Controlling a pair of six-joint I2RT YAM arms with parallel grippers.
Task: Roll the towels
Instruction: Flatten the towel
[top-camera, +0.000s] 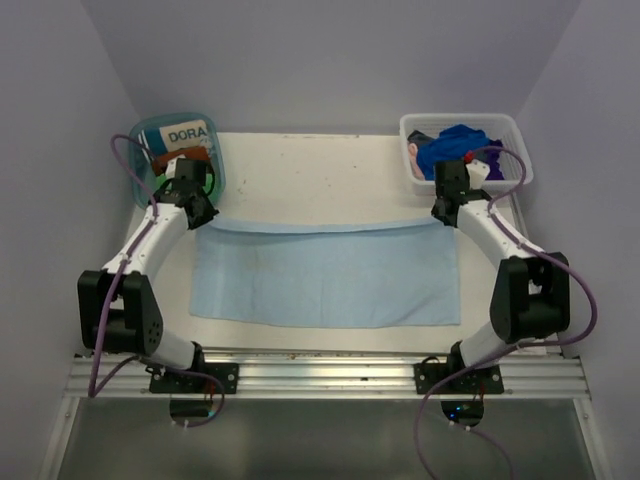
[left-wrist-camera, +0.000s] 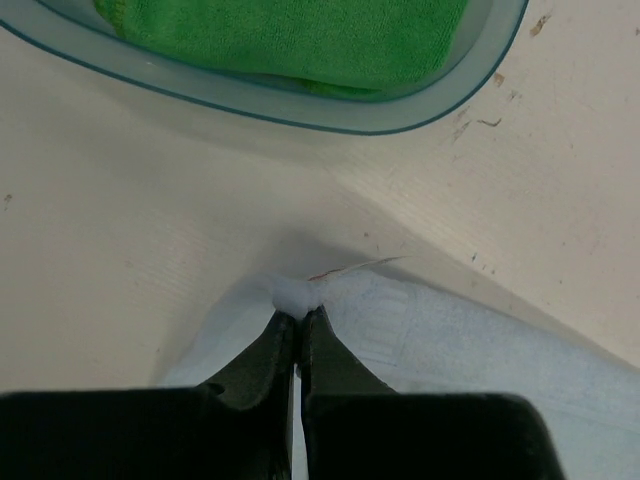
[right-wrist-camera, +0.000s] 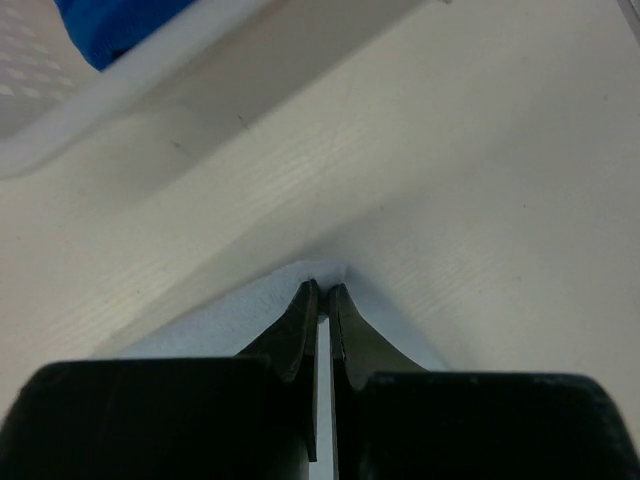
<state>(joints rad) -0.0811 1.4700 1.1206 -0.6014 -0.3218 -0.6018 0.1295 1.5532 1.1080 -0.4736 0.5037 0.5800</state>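
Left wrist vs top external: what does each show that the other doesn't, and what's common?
Left wrist only: the left gripper shut on a bunched corner of the light blue cloth towel. Top external only: that towel's full spread, the right gripper at its other far corner, the white plastic basket holding a dark blue towel. Both: left gripper, blue towel, plus the bright green towel in the clear teal tub.

"DORA" on white-and-teal item (top-camera: 187, 135)
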